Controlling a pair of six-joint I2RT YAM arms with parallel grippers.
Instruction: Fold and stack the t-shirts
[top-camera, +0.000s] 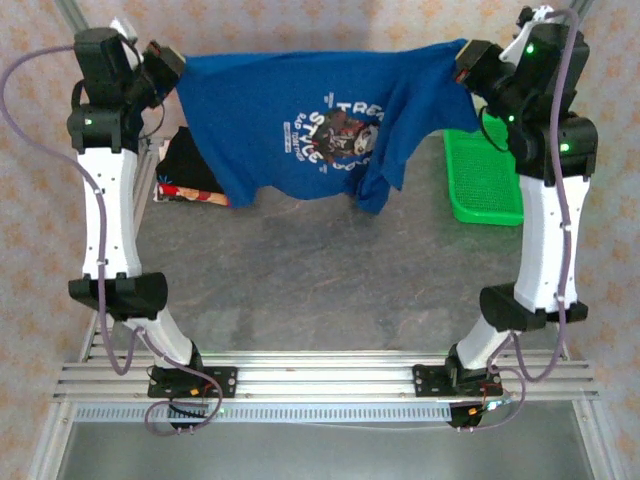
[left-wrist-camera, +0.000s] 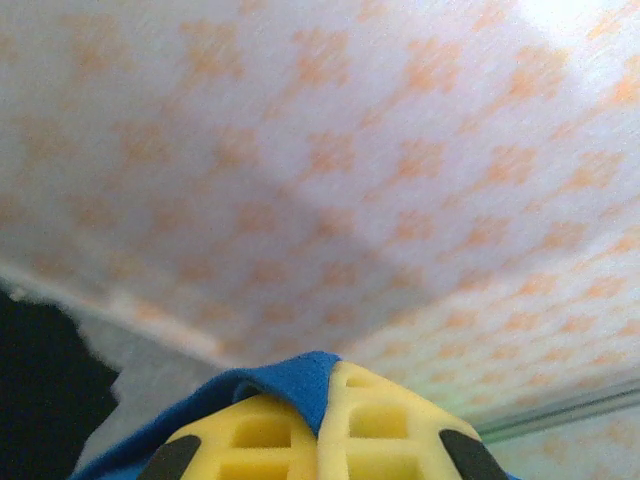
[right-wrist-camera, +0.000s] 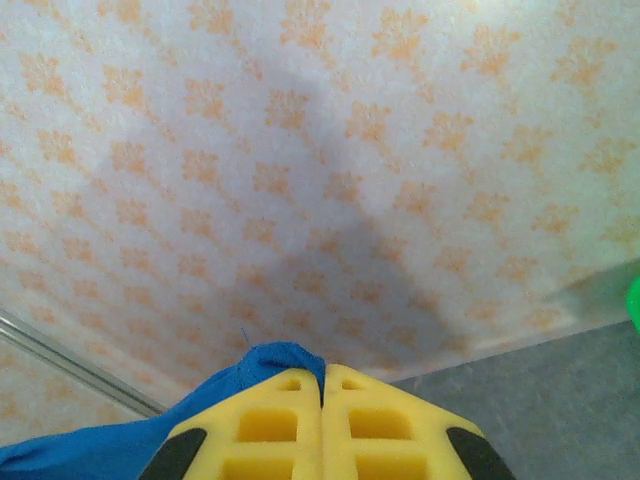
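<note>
The royal blue t-shirt (top-camera: 300, 120) with a white-and-dark print hangs stretched in the air over the back of the table, its lower hem drooping toward the surface. My left gripper (top-camera: 170, 68) is shut on its left upper edge and my right gripper (top-camera: 467, 62) is shut on its right upper edge. In the left wrist view, blue cloth (left-wrist-camera: 300, 385) is pinched between the yellow fingers (left-wrist-camera: 385, 430). The right wrist view shows the same, with blue fabric (right-wrist-camera: 250, 375) bunched at the closed fingertips (right-wrist-camera: 265, 420). A folded black t-shirt (top-camera: 185, 160) lies at the back left, a red-patterned one (top-camera: 185, 193) showing at its front edge.
A green plastic basket (top-camera: 482, 178) stands at the back right, under the right arm. The grey tabletop (top-camera: 320, 270) spreads in front of the hanging shirt. A patterned wall (right-wrist-camera: 320, 150) rises just behind the table.
</note>
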